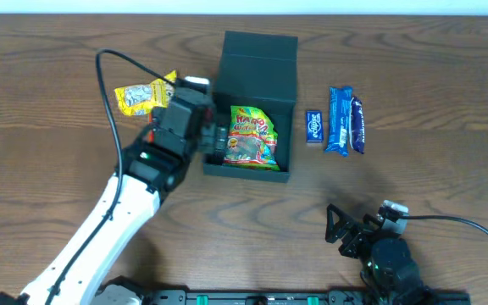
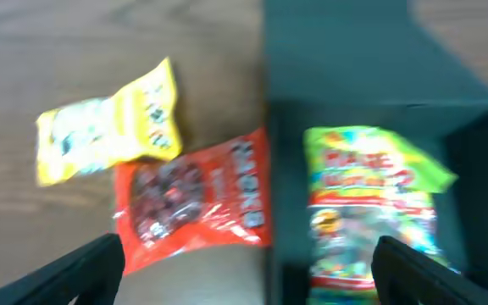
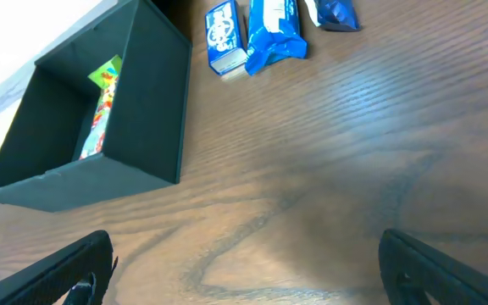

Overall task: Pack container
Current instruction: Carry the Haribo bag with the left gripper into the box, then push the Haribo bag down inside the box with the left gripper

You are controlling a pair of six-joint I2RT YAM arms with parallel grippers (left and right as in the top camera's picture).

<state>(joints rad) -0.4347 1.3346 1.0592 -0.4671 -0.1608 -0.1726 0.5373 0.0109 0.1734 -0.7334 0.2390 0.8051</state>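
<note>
The dark green container [image 1: 257,63] stands open at mid-table with its lid raised at the back. A green gummy packet [image 1: 251,137] lies inside it. My left gripper [image 1: 216,137] is open and empty, hovering over the container's left wall. The left wrist view shows the container [image 2: 379,68], the green packet [image 2: 371,203], and a red packet [image 2: 193,199] and a yellow packet [image 2: 108,127] on the table left of the box, with the gripper [image 2: 248,280] astride the wall. My right gripper [image 1: 346,230] is open and empty near the front edge, also open in its wrist view [image 3: 244,271].
Right of the container lie a small blue packet [image 1: 313,126], a blue bar [image 1: 339,121] and a dark blue bar [image 1: 357,124]. The yellow packet [image 1: 142,96] lies left of the box. The right wrist view shows the container [image 3: 142,144] and the blue packets [image 3: 274,34].
</note>
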